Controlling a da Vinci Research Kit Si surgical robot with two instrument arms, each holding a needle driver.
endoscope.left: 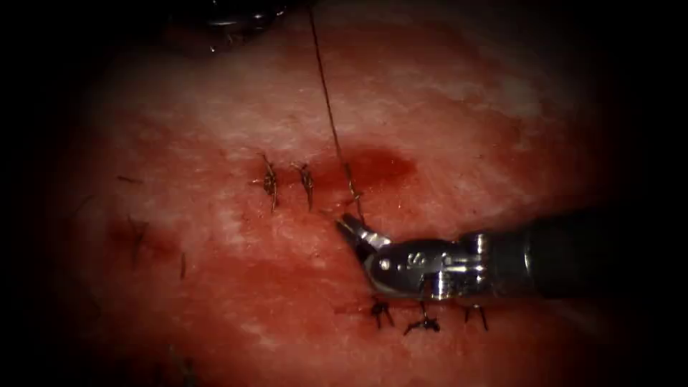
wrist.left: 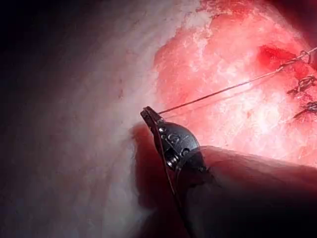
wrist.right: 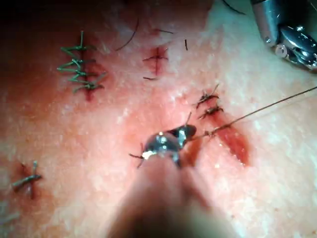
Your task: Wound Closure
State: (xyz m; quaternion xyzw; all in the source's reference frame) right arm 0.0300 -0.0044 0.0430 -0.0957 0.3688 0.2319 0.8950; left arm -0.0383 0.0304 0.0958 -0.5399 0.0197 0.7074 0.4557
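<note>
1. The cut (endoscope.left: 369, 168) sits near the middle of the tissue (endoscope.left: 444, 107), its open stretch a dark red patch with red fluid (endoscope.left: 380, 166) pooled in it; two finished stitches (endoscope.left: 287, 185) lie just to its left.
2. A knot (endoscope.left: 352, 190) sits at the near edge of that patch, and the thread (endoscope.left: 326, 93) runs from it, taut and straight, to the far side.
3. The right tool (endoscope.left: 349, 226) comes in from the right, its fingers (endoscope.left: 356, 231) closed and, as far as I can tell, pinching the thread just on the near side of the knot, which I judge steadies that end.
4. The left tool (wrist.left: 150, 117) holds the far end, its fingers (wrist.left: 152, 118) shut on the thread; the line looks tight because the two hold it from opposite ends.
5. I cannot make out the needle.
6. More old stitches (endoscope.left: 423, 319) sit nearer, just beside the right tool's wrist.
</note>
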